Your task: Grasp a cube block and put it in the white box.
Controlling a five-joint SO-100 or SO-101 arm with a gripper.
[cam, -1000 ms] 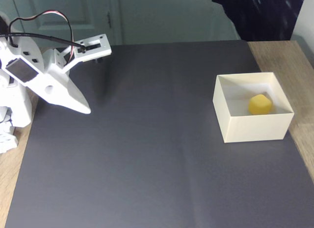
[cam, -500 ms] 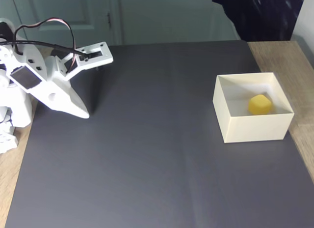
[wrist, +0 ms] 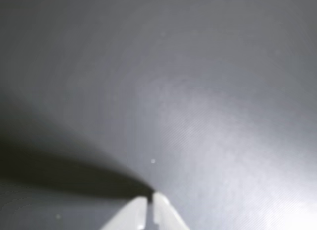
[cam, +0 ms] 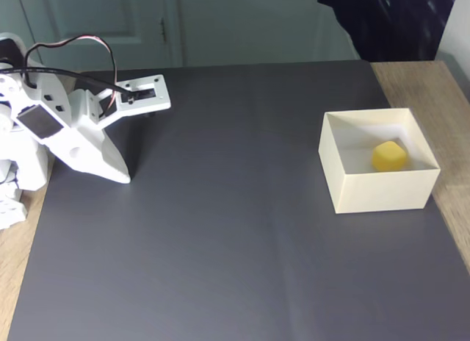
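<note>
Wrist view: the two pale fingertips of the pincer (wrist: pixel 150 198) are seen at the lower edge of the frame, slightly left of centre. The tips are pressed together with only a hairline seam between them, and nothing is held. A dark grey mat (wrist: pixel 198 81) is seen beneath and beyond them, slightly out of focus. A dark shadow is cast across the lower left of the frame, narrowing to a point at the fingertips. A paler patch of reflected light is noted on the mat toward the lower right.

Fixed view: the white arm (cam: pixel 44 120) is seen at the left edge of the frame, with a black cable (cam: pixel 73 76) and a red-and-white wire looped above it. The pincer (cam: pixel 121 176) is pointed downward, its tip close to the mat (cam: pixel 220 245) in the left part of the frame; the jaws are seen closed to a single point and empty. The white box (cam: pixel 378 190) is placed on the mat at the right of the frame, well apart from the pincer. The cube block (cam: pixel 389 156) is seen resting inside the box, on its floor, toward the far right corner. The wooden worktop (cam: pixel 422 80) is exposed past the mat's right edge and at the lower left. A pale panelled door (cam: pixel 110 21) is noted along the upper left.
</note>
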